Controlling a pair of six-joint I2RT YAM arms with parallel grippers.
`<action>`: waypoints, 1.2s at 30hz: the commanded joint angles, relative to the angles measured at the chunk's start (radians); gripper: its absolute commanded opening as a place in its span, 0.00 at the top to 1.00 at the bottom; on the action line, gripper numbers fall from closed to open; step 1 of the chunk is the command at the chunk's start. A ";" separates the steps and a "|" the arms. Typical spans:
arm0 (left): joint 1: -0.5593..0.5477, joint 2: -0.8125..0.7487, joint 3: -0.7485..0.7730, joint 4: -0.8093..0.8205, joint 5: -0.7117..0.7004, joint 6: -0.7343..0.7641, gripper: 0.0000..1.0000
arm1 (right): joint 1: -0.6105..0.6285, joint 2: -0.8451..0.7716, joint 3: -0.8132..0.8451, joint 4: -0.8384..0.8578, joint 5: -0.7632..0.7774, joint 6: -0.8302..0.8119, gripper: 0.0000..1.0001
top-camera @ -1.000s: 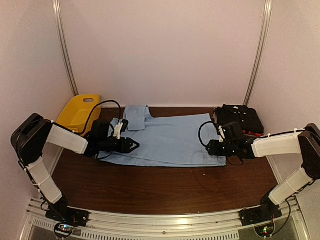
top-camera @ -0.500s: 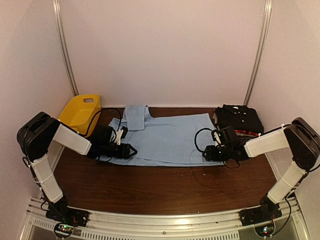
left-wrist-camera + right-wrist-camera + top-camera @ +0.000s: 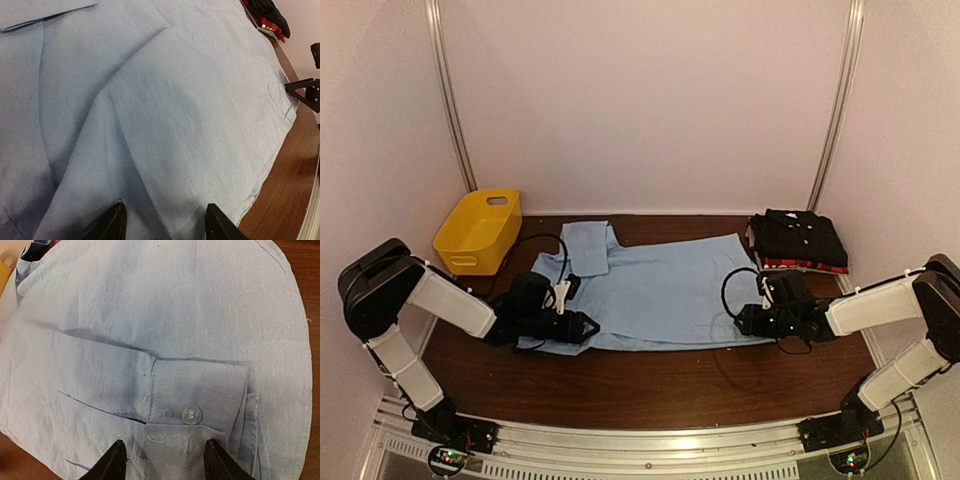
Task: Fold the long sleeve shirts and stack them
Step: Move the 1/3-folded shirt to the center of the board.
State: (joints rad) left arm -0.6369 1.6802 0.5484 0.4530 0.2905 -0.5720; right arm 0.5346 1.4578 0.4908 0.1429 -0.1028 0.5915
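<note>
- Broadly, the dark brown surface (image 3: 640, 385) fills the lower half of the overhead frame, closed in by pale walls (image 3: 650, 100).
- The light blue shirt (image 3: 660, 290) lies spread flat across the middle of the surface, its long side running left to right. A folded flap (image 3: 588, 247) of it juts toward the upper left of the cloth.
- The left arm (image 3: 440, 295) reaches in from the lower left and the right arm (image 3: 880, 305) from the lower right. Both are low over the surface, one at each end of the shirt's near edge.
- The yellow basket (image 3: 480, 232) sits at the left of the frame by the walls, apart from the shirt.
- The black shirt (image 3: 800, 235), folded, sits at the upper right, just beyond the blue shirt's right corner. It lies on top of the red-edged shirt (image 3: 805, 266), of which only a red strip shows.
- The left pincer (image 3: 588, 325) is down on the lower left part of the blue shirt. Its jaws stand partly apart with blue cloth lying between the tips, and whether they have hold of any of it I cannot tell.
- The right pincer (image 3: 742, 320) is at the shirt's lower right corner, jaws likewise partly apart, straddling the cuff (image 3: 200, 400) of a sleeve. Whether it grips the cuff I cannot tell.
- The cuff's pale button (image 3: 190, 414) lies between the two fingertips, near the bottom centre of the right wrist view.
</note>
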 commanded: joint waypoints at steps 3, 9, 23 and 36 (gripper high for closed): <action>-0.109 -0.069 -0.091 -0.171 -0.085 -0.127 0.45 | 0.090 -0.105 -0.124 -0.153 0.057 0.157 0.46; -0.145 -0.239 -0.162 -0.280 -0.162 -0.167 0.45 | 0.160 -0.248 -0.185 -0.227 0.123 0.230 0.46; -0.183 -0.525 -0.311 -0.386 -0.202 -0.233 0.44 | 0.432 -0.452 -0.217 -0.439 0.297 0.459 0.47; -0.184 -0.706 -0.082 -0.598 -0.499 -0.128 0.03 | 0.458 -0.523 0.041 -0.622 0.549 0.320 0.18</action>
State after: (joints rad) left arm -0.8154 0.9840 0.3618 -0.0830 -0.0517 -0.7391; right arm 0.9882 0.9390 0.4484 -0.4110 0.3130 0.9867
